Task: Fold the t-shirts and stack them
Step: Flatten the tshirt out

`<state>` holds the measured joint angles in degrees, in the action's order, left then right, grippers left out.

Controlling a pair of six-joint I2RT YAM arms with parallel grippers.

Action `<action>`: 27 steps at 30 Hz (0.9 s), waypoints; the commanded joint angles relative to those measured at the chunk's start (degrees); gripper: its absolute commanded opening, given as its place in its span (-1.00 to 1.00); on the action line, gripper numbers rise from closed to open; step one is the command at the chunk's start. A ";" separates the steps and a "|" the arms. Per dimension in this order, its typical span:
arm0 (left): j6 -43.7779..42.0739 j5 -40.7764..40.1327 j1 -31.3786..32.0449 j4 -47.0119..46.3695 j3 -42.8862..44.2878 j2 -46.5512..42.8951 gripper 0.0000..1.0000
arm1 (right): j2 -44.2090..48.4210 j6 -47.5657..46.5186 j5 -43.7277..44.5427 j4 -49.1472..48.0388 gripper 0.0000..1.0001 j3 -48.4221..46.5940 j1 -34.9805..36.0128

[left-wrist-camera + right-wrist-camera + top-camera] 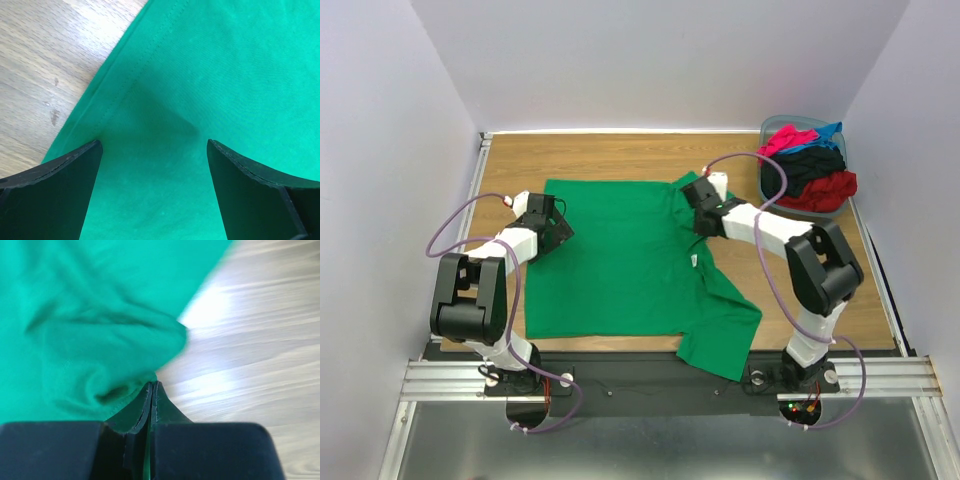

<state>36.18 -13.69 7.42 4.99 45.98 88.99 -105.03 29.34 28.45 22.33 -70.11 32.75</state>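
A bright green t-shirt (615, 255) lies spread flat on the wooden table, one sleeve hanging toward the near right edge. My left gripper (552, 222) is open over its left hem; in the left wrist view the black fingers (65, 190) stand wide apart with green cloth (210, 75) between them. My right gripper (698, 197) is shut on the shirt's upper right sleeve; in the right wrist view the gripper (152, 386) pinches a thin edge of bunched green cloth (100, 340). Pink-red, blue, black and red t-shirts (810, 165) are piled at the back right.
A grey-blue plastic bin (772, 128) at the back right corner holds the pile of shirts. Bare wood (600, 150) shows behind the green shirt and to the right (770, 290). White walls enclose the table on three sides.
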 commanded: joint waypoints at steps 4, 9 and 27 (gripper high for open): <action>0.47 -3.53 -0.39 3.70 2.10 0.66 0.97 | 4.93 -3.76 4.85 -0.97 -0.99 1.47 -9.71; 0.29 -4.06 -0.65 4.06 2.36 1.18 0.97 | 1.68 -8.86 6.00 -0.88 -0.99 -2.13 -15.96; -2.52 0.59 -0.92 4.85 8.41 -5.58 0.97 | 6.95 -10.18 -13.14 -1.14 1.00 -5.56 -16.58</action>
<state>35.57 -14.26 6.66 10.11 49.58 88.23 -101.86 18.55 25.50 22.72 -74.08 15.40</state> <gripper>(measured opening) 0.985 0.955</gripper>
